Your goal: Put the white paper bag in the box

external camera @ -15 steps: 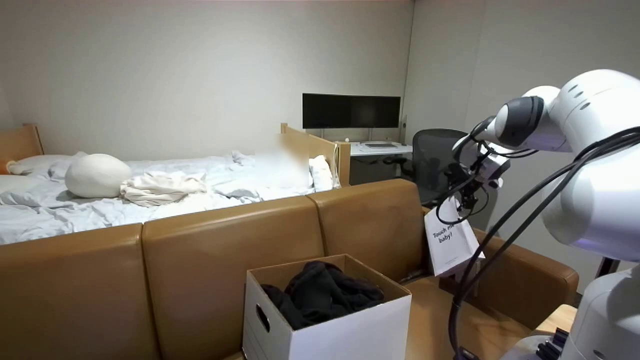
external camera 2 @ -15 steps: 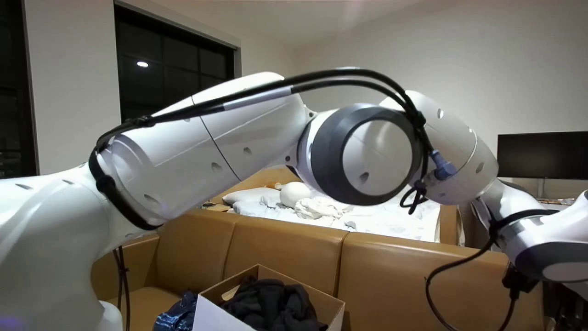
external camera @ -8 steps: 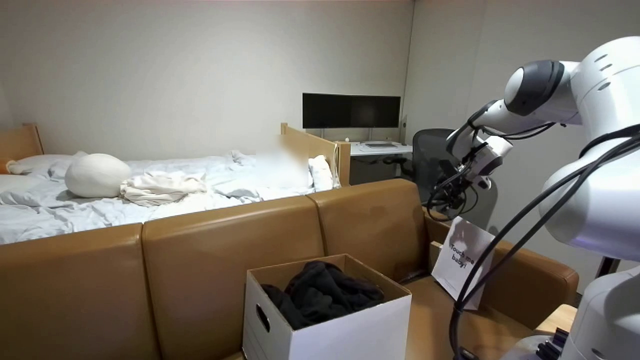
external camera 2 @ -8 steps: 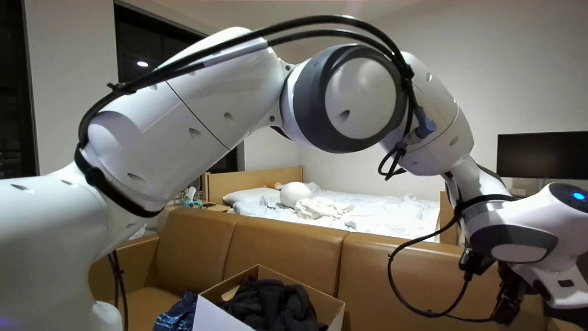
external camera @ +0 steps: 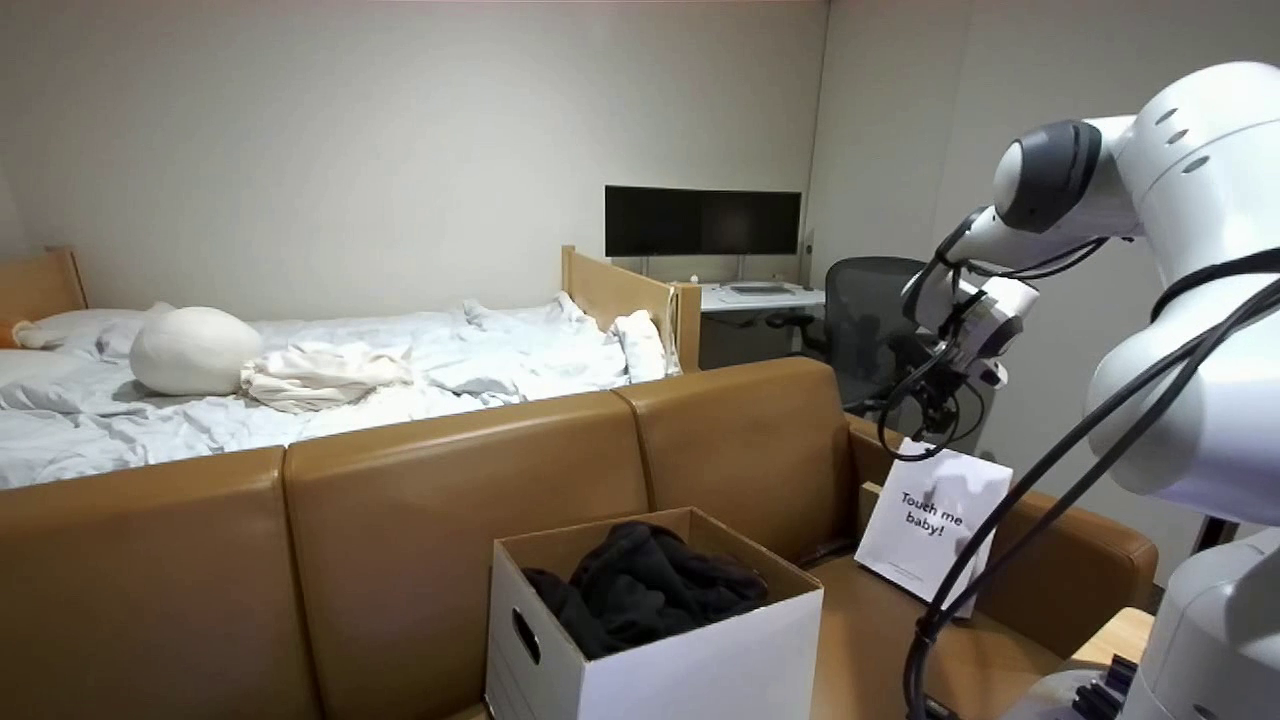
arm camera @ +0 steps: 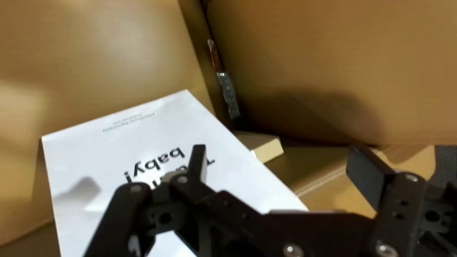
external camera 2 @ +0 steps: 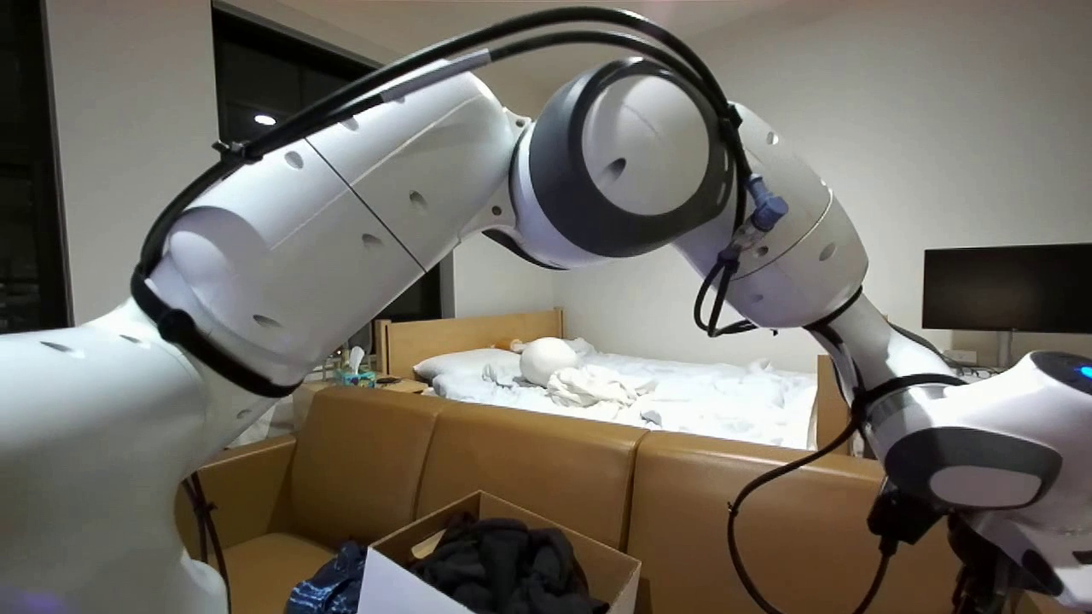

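In an exterior view: white paper bag (external camera: 920, 545), tilted beside the sofa armrest (external camera: 1080, 570), top edge just below the jaws; white box (external camera: 700, 675), apart, black fabric (external camera: 650, 590) inside.
In an exterior view: the white box, dark-blue cloth (external camera 2: 328, 584) alongside.
Wrist view: jaws wide apart, one over the bag's print, the other beyond its edge.

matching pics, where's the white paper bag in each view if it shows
In an exterior view: white paper bag right of centre, on the brown sofa.
In an exterior view: not visible; sofa in lower half.
Wrist view: bag lower left, partly behind the end effector.
Shared landmark: brown sofa.
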